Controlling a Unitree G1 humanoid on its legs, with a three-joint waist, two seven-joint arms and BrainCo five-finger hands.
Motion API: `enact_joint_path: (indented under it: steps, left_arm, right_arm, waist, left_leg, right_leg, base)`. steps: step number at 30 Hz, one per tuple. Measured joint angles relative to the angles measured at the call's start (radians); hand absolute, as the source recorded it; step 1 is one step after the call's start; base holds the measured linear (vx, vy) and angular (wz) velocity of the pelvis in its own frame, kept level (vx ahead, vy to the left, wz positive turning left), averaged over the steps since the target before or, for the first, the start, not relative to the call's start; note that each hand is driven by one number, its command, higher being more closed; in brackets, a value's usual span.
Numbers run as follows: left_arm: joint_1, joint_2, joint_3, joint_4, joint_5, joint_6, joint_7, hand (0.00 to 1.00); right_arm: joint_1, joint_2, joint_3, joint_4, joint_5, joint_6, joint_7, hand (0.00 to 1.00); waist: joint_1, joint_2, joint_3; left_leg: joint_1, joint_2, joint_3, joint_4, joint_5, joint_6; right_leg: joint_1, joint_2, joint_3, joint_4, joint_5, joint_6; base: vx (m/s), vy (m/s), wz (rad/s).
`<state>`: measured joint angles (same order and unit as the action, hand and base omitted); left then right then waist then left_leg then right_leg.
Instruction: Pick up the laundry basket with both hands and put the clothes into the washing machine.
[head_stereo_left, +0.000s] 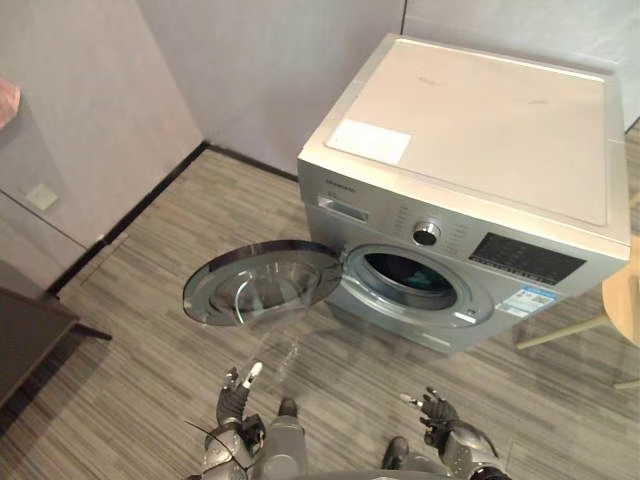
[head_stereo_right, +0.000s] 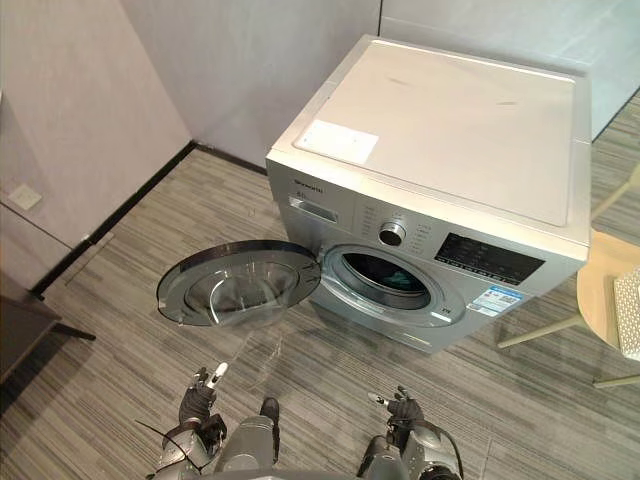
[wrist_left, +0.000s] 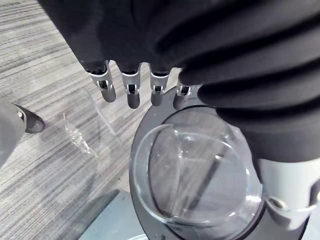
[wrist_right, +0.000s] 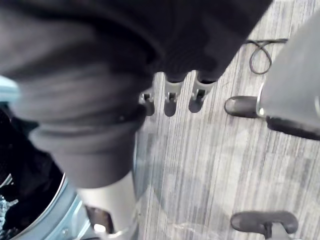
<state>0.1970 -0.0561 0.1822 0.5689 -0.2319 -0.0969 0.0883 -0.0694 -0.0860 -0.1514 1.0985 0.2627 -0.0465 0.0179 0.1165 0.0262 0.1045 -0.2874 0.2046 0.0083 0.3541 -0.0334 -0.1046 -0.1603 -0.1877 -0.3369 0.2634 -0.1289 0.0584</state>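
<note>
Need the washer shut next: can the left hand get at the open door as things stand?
Probably yes. The left hand hangs open just short of the door, which swings out toward that side; only floor with a clear scrap on it shows between them.

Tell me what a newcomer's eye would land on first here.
The silver washing machine dominates the upper right of the head views. Its round glass door is swung wide open toward the robot's left, and something teal shows inside the drum. The left hand and right hand hover low before it, empty.
</note>
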Motion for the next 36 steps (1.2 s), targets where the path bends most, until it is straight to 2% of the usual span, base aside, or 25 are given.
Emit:
enact_joint_path:
  steps: [2, 3, 4, 5, 7, 8, 9, 10, 12, 14, 15, 16, 17, 18, 19, 20, 21, 22, 25, 27, 28, 31, 33, 34, 36]
  left_arm:
    - [0.002, 0.000, -0.002, 0.001, -0.006, 0.001, -0.001, 0.00]
    - [0.000, 0.000, -0.003, 0.013, -0.015, 0.002, -0.002, 0.00]
    - [-0.002, 0.002, -0.004, 0.029, -0.015, 0.002, -0.002, 0.00]
    - [-0.003, 0.010, -0.004, 0.033, -0.016, 0.002, -0.001, 0.00]
    - [0.006, 0.054, -0.017, 0.057, -0.025, 0.006, 0.000, 0.00]
    - [0.009, 0.066, -0.017, 0.063, -0.025, 0.007, 0.000, 0.00]
    - [0.009, 0.088, -0.021, 0.073, -0.025, 0.008, -0.001, 0.00]
    - [0.007, 0.105, -0.032, 0.074, -0.026, 0.007, -0.002, 0.00]
    - [-0.017, 0.130, -0.063, 0.100, -0.023, 0.006, -0.003, 0.00]
    - [-0.026, 0.131, -0.081, 0.117, -0.020, 0.007, -0.017, 0.00]
    - [-0.027, 0.130, -0.088, 0.119, -0.015, 0.008, -0.023, 0.00]
    - [-0.032, 0.131, -0.088, 0.116, -0.010, 0.012, -0.023, 0.00]
    - [-0.034, 0.131, -0.081, 0.113, -0.010, 0.016, -0.023, 0.00]
    - [-0.028, 0.131, -0.052, 0.093, -0.011, 0.021, -0.021, 0.00]
    - [-0.025, 0.132, -0.033, 0.076, -0.012, 0.022, -0.020, 0.00]
    - [-0.023, 0.130, 0.010, 0.031, -0.013, 0.023, -0.017, 0.00]
    - [-0.027, 0.135, 0.036, -0.009, -0.014, 0.024, -0.013, 0.00]
    - [-0.041, 0.146, 0.070, -0.049, -0.014, 0.024, 0.002, 0.00]
    - [-0.123, 0.188, 0.175, -0.062, -0.012, 0.025, 0.045, 0.00]
    - [-0.224, 0.278, 0.249, -0.022, -0.007, 0.036, 0.078, 0.00]
    - [-0.259, 0.307, 0.262, -0.001, 0.004, 0.040, 0.087, 0.00]
    - [-0.485, 0.470, 0.308, 0.142, 0.089, 0.051, 0.159, 0.00]
    - [-0.723, 0.623, 0.280, 0.310, 0.126, 0.069, 0.201, 0.00]
    - [-0.773, 0.650, 0.267, 0.341, 0.131, 0.073, 0.205, 0.00]
    - [-0.937, 0.716, 0.213, 0.419, 0.155, 0.088, 0.208, 0.00]
  right_arm:
    - [0.020, -0.012, -0.021, 0.004, 0.000, 0.005, -0.004, 0.00]
    - [0.032, -0.016, -0.042, 0.008, 0.000, 0.008, -0.014, 0.00]
    - [0.059, -0.018, -0.056, 0.018, -0.001, 0.011, -0.016, 0.00]
    - [0.064, -0.017, -0.070, 0.021, -0.001, 0.014, -0.016, 0.00]
    - [0.117, 0.035, -0.113, 0.049, -0.009, 0.024, -0.015, 0.00]
    - [0.132, 0.045, -0.136, 0.049, -0.009, 0.022, -0.016, 0.00]
    - [0.153, 0.049, -0.174, 0.056, -0.006, 0.025, -0.018, 0.00]
    - [0.167, 0.050, -0.207, 0.053, -0.005, 0.023, -0.018, 0.00]
    - [0.174, 0.056, -0.247, 0.051, 0.004, 0.019, -0.025, 0.00]
    - [0.176, 0.044, -0.283, 0.035, 0.009, 0.018, -0.038, 0.00]
    - [0.178, 0.036, -0.285, 0.016, 0.017, 0.017, -0.040, 0.00]
    - [0.178, 0.027, -0.285, 0.002, 0.025, 0.016, -0.040, 0.00]
    - [0.178, 0.022, -0.284, -0.001, 0.024, 0.017, -0.040, 0.00]
    - [0.175, 0.021, -0.274, -0.002, 0.024, 0.020, -0.037, 0.00]
    - [0.170, 0.019, -0.267, -0.009, 0.024, 0.019, -0.036, 0.00]
    - [0.176, 0.027, -0.230, -0.027, 0.023, 0.018, -0.035, 0.00]
    - [0.182, 0.038, -0.193, -0.026, 0.021, 0.021, -0.033, 0.00]
    - [0.187, 0.048, -0.134, -0.026, 0.005, 0.022, -0.032, 0.00]
    - [0.168, 0.036, 0.009, -0.029, -0.066, 0.032, -0.004, 0.00]
    - [0.140, 0.015, 0.118, -0.038, -0.120, 0.036, 0.033, 0.00]
    - [0.138, 0.011, 0.135, -0.046, -0.123, 0.037, 0.037, 0.00]
    - [0.113, 0.004, 0.191, -0.068, -0.136, 0.034, 0.051, 0.00]
    - [0.092, 0.007, 0.204, -0.075, -0.117, 0.027, 0.043, 0.00]
    - [0.090, 0.006, 0.204, -0.078, -0.112, 0.025, 0.040, 0.00]
    - [0.090, 0.000, 0.202, -0.087, -0.095, 0.023, 0.020, 0.00]
  waist:
    - [-0.014, 0.003, -0.008]
    - [-0.028, 0.007, -0.022]
    - [-0.042, 0.018, -0.044]
    - [-0.048, 0.015, -0.045]
    - [-0.055, -0.033, -0.067]
    - [-0.058, -0.044, -0.074]
    - [-0.080, -0.054, -0.082]
    - [-0.099, -0.052, -0.089]
    - [-0.104, -0.052, -0.097]
    - [-0.103, -0.031, -0.107]
    - [-0.103, -0.015, -0.110]
    - [-0.113, -0.001, -0.107]
    - [-0.120, 0.000, -0.104]
    - [-0.118, 0.013, -0.111]
    - [-0.121, 0.028, -0.103]
    - [-0.130, 0.018, -0.105]
    - [-0.129, 0.005, -0.109]
    - [-0.127, -0.014, -0.120]
    - [-0.126, -0.035, -0.128]
    - [-0.110, -0.041, -0.105]
    - [-0.104, -0.041, -0.099]
    - [-0.098, -0.065, -0.043]
    - [-0.100, -0.098, 0.021]
    - [-0.100, -0.106, 0.035]
    - [-0.101, -0.141, 0.087]
  left_leg:
    - [0.036, 0.016, 0.004, -0.002, -0.030, 0.009]
    - [0.058, 0.027, 0.018, -0.027, -0.045, -0.003]
    - [0.067, 0.017, 0.030, -0.057, -0.086, -0.010]
    - [0.073, 0.005, 0.035, -0.070, -0.097, -0.014]
    - [0.081, -0.054, 0.068, -0.074, -0.112, 0.009]
    - [0.085, -0.069, 0.070, -0.075, -0.119, 0.005]
    - [0.088, -0.092, 0.065, -0.074, -0.127, 0.013]
    - [0.087, -0.107, 0.064, -0.064, -0.132, 0.021]
    - [0.081, -0.127, 0.079, -0.041, -0.137, 0.029]
    - [0.062, -0.143, 0.111, -0.034, -0.144, 0.041]
    - [0.050, -0.144, 0.127, -0.036, -0.145, 0.045]
    - [0.047, -0.145, 0.140, -0.046, -0.143, 0.049]
    - [0.061, -0.148, 0.152, -0.073, -0.137, 0.058]
    - [0.098, -0.139, 0.174, -0.132, -0.122, 0.083]
    - [0.113, -0.137, 0.184, -0.152, -0.113, 0.091]
    - [0.140, -0.139, 0.189, -0.182, -0.091, 0.091]
    - [0.155, -0.143, 0.190, -0.200, -0.084, 0.088]
    - [0.163, -0.152, 0.191, -0.222, -0.069, 0.084]
    - [0.166, -0.152, 0.208, -0.266, -0.035, 0.072]
    - [0.166, -0.123, 0.215, -0.274, -0.020, 0.051]
    - [0.162, -0.114, 0.215, -0.276, -0.015, 0.044]
    - [0.124, -0.063, 0.201, -0.283, 0.015, 0.006]
    - [0.074, -0.027, 0.181, -0.289, 0.050, -0.013]
    - [0.065, -0.020, 0.177, -0.294, 0.059, -0.018]
    - [0.041, -0.008, 0.176, -0.320, 0.092, -0.022]
  right_leg:
    - [0.014, -0.013, 0.008, -0.022, 0.022, 0.021]
    - [0.022, -0.025, 0.009, -0.045, 0.043, 0.043]
    - [0.027, -0.033, 0.010, -0.084, 0.076, 0.065]
    - [0.038, -0.040, 0.006, -0.107, 0.089, 0.076]
    - [0.070, -0.092, -0.020, -0.173, 0.127, 0.088]
    - [0.079, -0.105, -0.024, -0.183, 0.145, 0.084]
    - [0.108, -0.124, -0.039, -0.199, 0.163, 0.087]
    - [0.122, -0.138, -0.053, -0.207, 0.164, 0.078]
    - [0.104, -0.167, -0.051, -0.215, 0.166, 0.079]
    - [0.059, -0.179, -0.027, -0.200, 0.178, 0.043]
    - [0.030, -0.179, -0.015, -0.186, 0.176, -0.030]
    - [0.011, -0.177, -0.022, -0.178, 0.208, -0.126]
    - [0.007, -0.181, -0.045, -0.193, 0.289, -0.094]
    - [0.020, -0.170, -0.054, -0.230, 0.353, -0.076]
    - [0.020, -0.164, -0.058, -0.204, 0.327, -0.071]
    - [0.023, -0.153, -0.080, -0.121, 0.241, -0.045]
    - [0.041, -0.140, -0.102, -0.120, 0.208, -0.031]
    - [0.065, -0.133, -0.133, -0.171, 0.210, -0.029]
    - [0.073, -0.109, -0.127, -0.255, 0.225, -0.007]
    - [0.070, -0.072, -0.124, -0.276, 0.235, 0.008]
    - [0.070, -0.061, -0.126, -0.286, 0.239, 0.014]
    - [0.045, -0.008, -0.134, -0.306, 0.241, 0.017]
    - [0.004, 0.022, -0.148, -0.305, 0.244, 0.013]
    - [-0.006, 0.029, -0.151, -0.304, 0.245, 0.011]
    - [-0.043, 0.046, -0.151, -0.302, 0.255, -0.007]
  base:
    - [-0.03, 0.202, -0.04]
    - [-0.05, 0.371, -0.02]
    - [-0.05, 0.397, 0.04]
    - [-0.05, 0.359, -0.06]
    - [-0.02, 0.286, -0.09]
    - [-0.02, 0.284, 0.13]
    - [-0.03, 0.198, 0.31]
    - [-0.04, 0.171, 0.33]
    - [-0.03, 0.175, -0.06]
    - [-0.01, 0.171, -0.37]
    - [0.01, 0.147, -0.41]
    - [0.02, 0.159, -0.48]
    - [-0.01, 0.160, -0.59]
    - [-0.01, 0.078, -0.50]
    - [0.03, 0.076, -0.41]
    - [0.07, 0.027, -0.19]
    - [0.10, 0.042, -0.14]
    - [0.08, 0.005, -0.03]
    - [0.13, -0.073, -0.02]
    - [0.01, -0.120, -0.20]
    - [-0.02, -0.166, -0.13]
    - [-0.09, -0.184, 0.00]
    - [-0.17, -0.162, 0.08]
    - [-0.18, -0.130, 0.12]
    - [-0.13, -0.074, -0.01]
